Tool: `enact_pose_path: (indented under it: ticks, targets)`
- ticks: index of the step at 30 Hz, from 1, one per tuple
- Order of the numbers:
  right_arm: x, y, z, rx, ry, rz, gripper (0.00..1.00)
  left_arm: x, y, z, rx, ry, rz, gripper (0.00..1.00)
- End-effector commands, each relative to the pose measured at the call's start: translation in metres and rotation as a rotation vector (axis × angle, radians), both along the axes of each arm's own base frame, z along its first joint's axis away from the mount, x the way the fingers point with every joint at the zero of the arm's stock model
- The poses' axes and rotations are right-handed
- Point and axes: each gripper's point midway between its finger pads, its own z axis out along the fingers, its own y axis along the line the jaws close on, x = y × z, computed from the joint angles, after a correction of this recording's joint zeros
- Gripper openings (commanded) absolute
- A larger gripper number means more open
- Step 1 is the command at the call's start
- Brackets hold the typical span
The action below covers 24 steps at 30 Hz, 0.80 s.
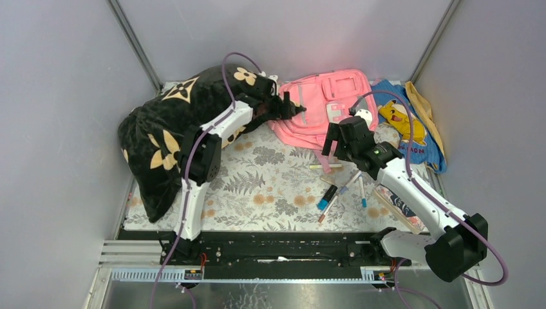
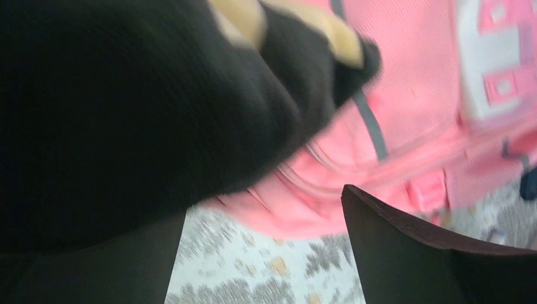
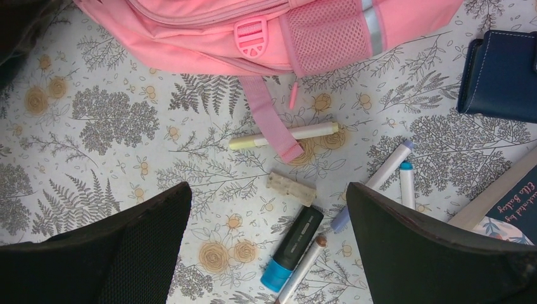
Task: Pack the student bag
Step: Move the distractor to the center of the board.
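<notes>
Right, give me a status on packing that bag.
Done: nothing visible; the student bag lies at the back, its inside unseen. In hand: nothing; the right tool hangs open and empty above the eraser, the left tool open at the bag's edge beside the black pillow. Left: the highlighter, marker, pens, navy case and book all lie on the table.

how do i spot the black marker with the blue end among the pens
Find the pink backpack on the floral cloth; pens lie scattered near its loose strap. The marker is the thickest one there, black-bodied with a bright blue end, while its neighbours are slim and pale.
</notes>
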Motion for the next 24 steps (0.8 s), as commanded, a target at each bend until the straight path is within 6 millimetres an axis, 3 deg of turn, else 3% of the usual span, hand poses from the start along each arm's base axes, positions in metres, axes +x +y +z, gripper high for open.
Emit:
enact_pose_path:
  ticks: [1, 4, 6, 10, 15, 17, 22, 24]
  targets:
    - [0.006, 0.008, 0.019, 0.029, -0.048, 0.027, 1.0, 0.083, 0.066, 0.024, -0.038, -0.126, 0.227, 0.99]
    - [0.006, 0.013, 0.015, 0.03, -0.036, 0.057, 1.0, 0.114, 0.122, 0.02, 0.028, -0.16, 0.384, 0.99]
    - [0.007, 0.017, 0.011, 0.044, -0.029, 0.064, 1.0, 0.117, 0.147, 0.021, 0.063, -0.181, 0.487, 0.99]
    - [0.021, 0.049, 0.011, 0.132, -0.047, 0.153, 1.0, 0.096, 0.149, 0.016, 0.062, -0.167, 0.467, 0.99]
    - [0.057, 0.096, 0.013, 0.047, -0.087, 0.245, 1.0, 0.063, 0.133, 0.043, 0.079, -0.179, 0.38, 0.99]
    - [0.07, 0.114, 0.013, 0.027, -0.087, 0.276, 1.0, 0.056, 0.148, 0.048, 0.125, -0.179, 0.412, 0.99]
    - [0.098, 0.137, 0.009, 0.011, -0.095, 0.307, 1.0, 0.047, 0.213, 0.023, 0.186, -0.115, 0.545, 0.99]
    - [0.108, 0.143, 0.006, -0.007, -0.097, 0.32, 1.0, 0.041, 0.22, 0.028, 0.199, -0.114, 0.538, 0.99]
